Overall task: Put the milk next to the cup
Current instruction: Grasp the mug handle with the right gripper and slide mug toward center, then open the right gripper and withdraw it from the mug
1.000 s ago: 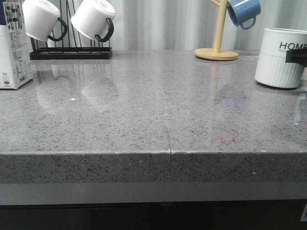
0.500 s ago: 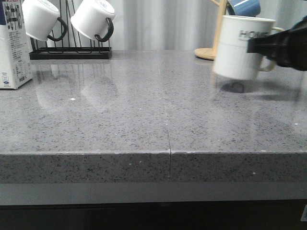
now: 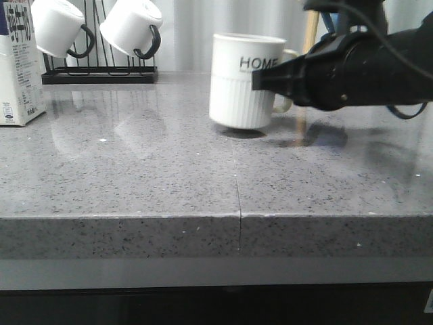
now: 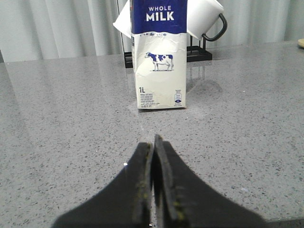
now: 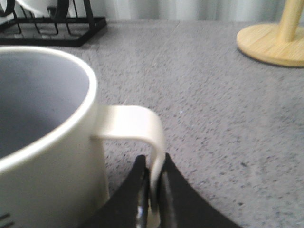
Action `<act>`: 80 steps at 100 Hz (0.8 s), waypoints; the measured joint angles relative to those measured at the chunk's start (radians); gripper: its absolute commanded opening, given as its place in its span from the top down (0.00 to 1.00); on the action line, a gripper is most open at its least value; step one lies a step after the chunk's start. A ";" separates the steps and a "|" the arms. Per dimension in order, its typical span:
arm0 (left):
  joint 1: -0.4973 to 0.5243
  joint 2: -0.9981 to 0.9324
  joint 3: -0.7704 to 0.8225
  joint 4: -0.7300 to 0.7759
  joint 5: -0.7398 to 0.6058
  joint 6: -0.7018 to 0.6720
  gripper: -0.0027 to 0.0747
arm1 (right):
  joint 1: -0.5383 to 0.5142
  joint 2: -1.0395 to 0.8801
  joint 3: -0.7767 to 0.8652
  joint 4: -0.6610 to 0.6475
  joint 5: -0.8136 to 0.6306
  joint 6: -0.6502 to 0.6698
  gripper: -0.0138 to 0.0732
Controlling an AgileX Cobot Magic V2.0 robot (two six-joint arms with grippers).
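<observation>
Grey speckled stone carries the scene: on this surface [image 3: 135, 176] the right gripper [image 5: 153, 190] is pinched on the white handle of the HOME mug [image 3: 242, 81], which sits near the middle of the front view with its base on or just above the stone; which of the two cannot be told. The whole-milk carton [image 4: 159, 54] stands upright at the far left edge of the front view, well apart from the mug, just in front of a black wire rack [image 3: 100, 74] hung with two smaller white mugs. The left gripper [image 4: 154, 187] hangs low over the surface facing the carton's cow-printed panel, its two fingers pressed together with nothing between them and a stretch of bare stone separating it from the box. A wooden mug tree [image 5: 275, 40] rises behind the right arm. Judged from its look, the carton is paperboard: stiff at the corners, yielding on the broad faces, and likely weighty if full, so a hard squeeze could dent it or tilt it. The sound hold would seem to be across the two narrow sides around mid-height, below the dark blue top, with the gripper opened wider than the box first. The ceramic mug looks heavy and chip-prone.
</observation>
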 measured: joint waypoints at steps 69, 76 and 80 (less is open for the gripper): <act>0.000 0.000 0.000 0.000 0.000 0.000 0.99 | 0.008 -0.297 0.273 0.000 0.025 0.000 0.60; 0.000 0.000 0.000 0.000 0.000 0.000 0.99 | 0.008 -0.390 0.331 0.000 0.054 0.000 0.66; 0.000 0.000 0.000 0.000 0.000 0.000 0.99 | 0.008 -0.449 0.362 0.000 0.070 0.000 0.70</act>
